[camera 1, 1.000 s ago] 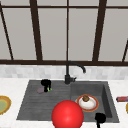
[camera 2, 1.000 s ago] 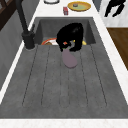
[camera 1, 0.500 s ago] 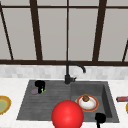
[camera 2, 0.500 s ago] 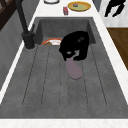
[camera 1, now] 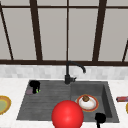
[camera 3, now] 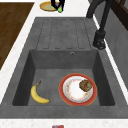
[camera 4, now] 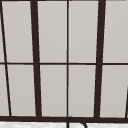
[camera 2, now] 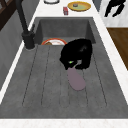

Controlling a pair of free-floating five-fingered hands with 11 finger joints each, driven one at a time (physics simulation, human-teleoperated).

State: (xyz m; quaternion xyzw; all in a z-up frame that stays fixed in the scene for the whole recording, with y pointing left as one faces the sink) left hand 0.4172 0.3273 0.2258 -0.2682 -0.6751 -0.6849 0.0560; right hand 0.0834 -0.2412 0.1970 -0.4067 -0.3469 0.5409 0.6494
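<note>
My left hand (camera 1: 35,85) hangs high over the ribbed drainboard (camera 1: 50,100) left of the basin. In the left side view this hand (camera 2: 76,56) has its fingers curled round the far end of a mauve oblong object (camera 2: 77,79), which slants down above the drainboard. From the front the mauve object (camera 1: 29,91) peeks out beside the hand. In the right side view the same hand (camera 3: 58,4) shows at the top edge. My right hand (camera 1: 100,117) floats at the sink's front right corner, and in the left side view it (camera 2: 113,7) hangs with relaxed fingers, holding nothing.
In the basin lie a red-rimmed plate (camera 3: 72,92) with a brown muffin (camera 3: 85,85) and a banana (camera 3: 38,94). A black faucet (camera 1: 68,73) stands behind. A red ball (camera 1: 67,115) shows at the front. A yellow plate (camera 1: 3,105) and a red can (camera 1: 122,99) sit on the counter.
My left hand has moved left along the drainboard and lower, taking the mauve object with it; the object now slants out longer beneath it. The right hand has stayed still.
</note>
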